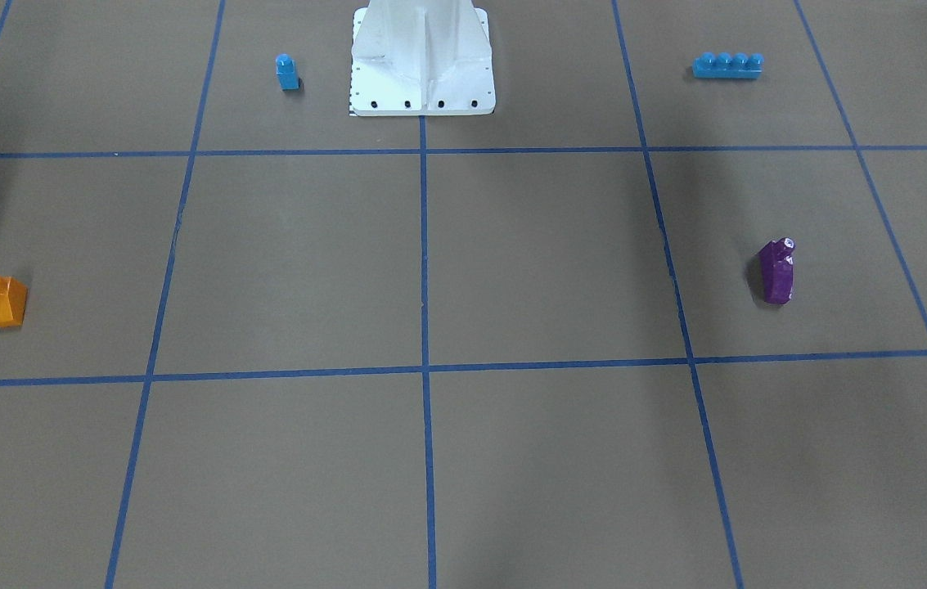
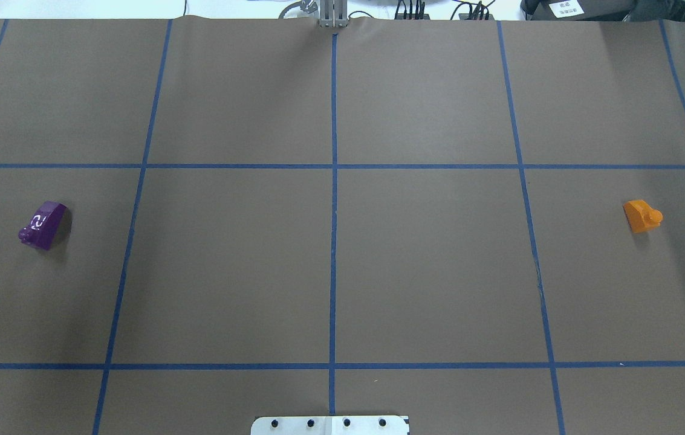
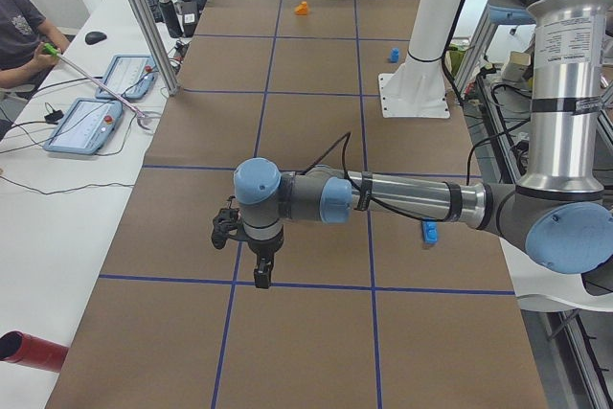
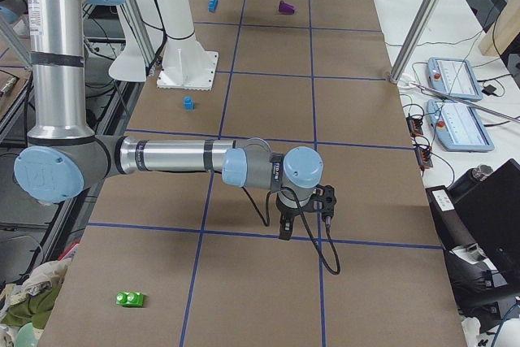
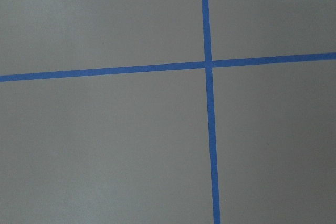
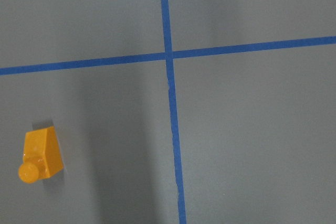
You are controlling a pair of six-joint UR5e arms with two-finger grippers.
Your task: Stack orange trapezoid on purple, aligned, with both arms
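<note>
The orange trapezoid [image 1: 4, 301] lies on the brown table at the robot's right side, stud toward the table's edge; it also shows in the overhead view [image 2: 642, 215] and the right wrist view [image 6: 42, 154]. The purple block [image 1: 777, 272] lies on its side at the robot's left [image 2: 44, 225], far from the orange one. My left gripper [image 3: 261, 270] hangs over the table, seen only in the exterior left view. My right gripper [image 4: 286, 229] shows only in the exterior right view. I cannot tell whether either is open or shut. The left wrist view shows only bare table and blue tape.
A small blue block [image 1: 287, 72] and a long blue block [image 1: 726, 65] stand beside the white robot pedestal [image 1: 422, 90]. A green block [image 4: 130, 299] lies at the right end and a red cylinder [image 3: 29, 350] at the left end.
</note>
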